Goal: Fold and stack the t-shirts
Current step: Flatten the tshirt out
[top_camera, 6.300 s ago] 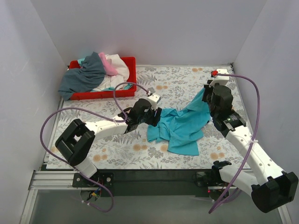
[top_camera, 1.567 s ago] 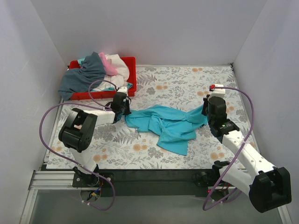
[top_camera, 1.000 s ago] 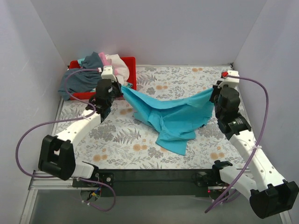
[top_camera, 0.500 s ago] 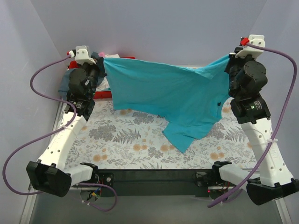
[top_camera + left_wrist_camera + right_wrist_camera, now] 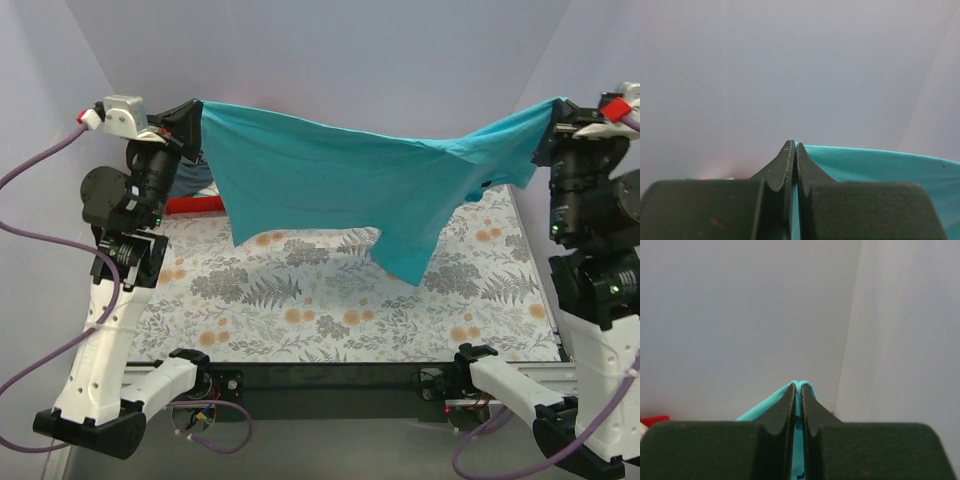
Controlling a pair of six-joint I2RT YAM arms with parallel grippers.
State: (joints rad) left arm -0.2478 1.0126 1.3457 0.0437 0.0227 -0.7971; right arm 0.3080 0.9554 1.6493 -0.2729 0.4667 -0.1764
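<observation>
The bright turquoise t-shirt (image 5: 350, 180) hangs stretched in the air between both arms, high above the flowered table (image 5: 330, 300). My left gripper (image 5: 192, 108) is shut on its left corner, and the cloth (image 5: 880, 165) runs off to the right of the pinched fingers (image 5: 793, 150). My right gripper (image 5: 552, 112) is shut on the right corner, where a fold of turquoise (image 5: 799, 385) pokes out over the fingertips. The shirt sags in the middle and a pointed flap (image 5: 405, 262) dangles lowest. Slate grey cloth (image 5: 185, 178) shows behind the left arm.
A red plastic tray (image 5: 195, 204) sits at the table's back left, mostly hidden by the hanging shirt and the left arm. Purple cables (image 5: 40, 160) loop beside both arms. Grey walls close in on three sides.
Both arms have risen and spread apart, lifting the turquoise t-shirt off the table until it hangs stretched between them. The left gripper has closed on one corner, and the right stayed shut on the other.
</observation>
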